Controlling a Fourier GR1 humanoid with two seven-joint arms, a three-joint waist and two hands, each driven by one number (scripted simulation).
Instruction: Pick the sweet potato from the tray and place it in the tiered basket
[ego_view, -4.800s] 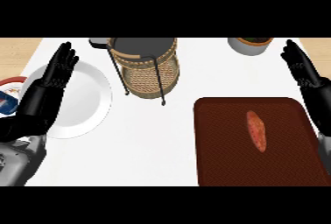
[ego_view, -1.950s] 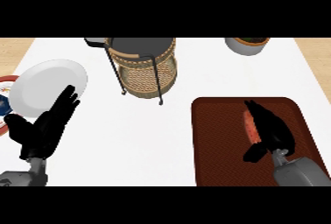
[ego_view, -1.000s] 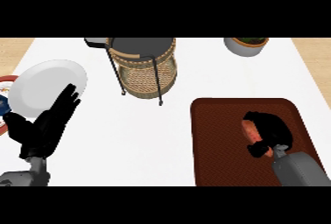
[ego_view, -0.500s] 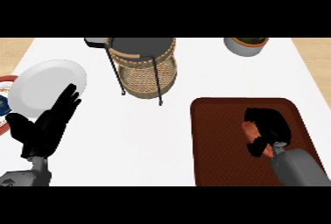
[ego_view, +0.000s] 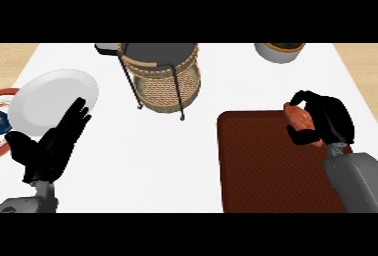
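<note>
In the head view, the right hand (ego_view: 325, 122) has its fingers and thumb curled round the sweet potato (ego_view: 300, 120), so the picking-up step looks like the one going on now. The sweet potato is orange and shows only partly between the black fingers. It sits over the far right part of the dark red tray (ego_view: 266, 165), and I cannot tell if it is lifted off the tray or touching it. The tray lies near the right edge of the white counter (ego_view: 184, 165). The tiered basket (ego_view: 164, 75) stands near the far edge of the counter, to the left of the tray and apart from it. It is brown and woven, with thin black legs and a dark top level. I think the next move is to lift the sweet potato up, carry it left and away across the counter, and let it go over a basket level, taking care not to bump the black legs. The grey right forearm comes up from the near right corner, with the hand bent over the tray. The left hand (ego_view: 52, 145) is open with straight fingers, resting near the left edge, just beside a white plate (ego_view: 48, 97). A small pot (ego_view: 279, 51) sits at the far edge.
</note>
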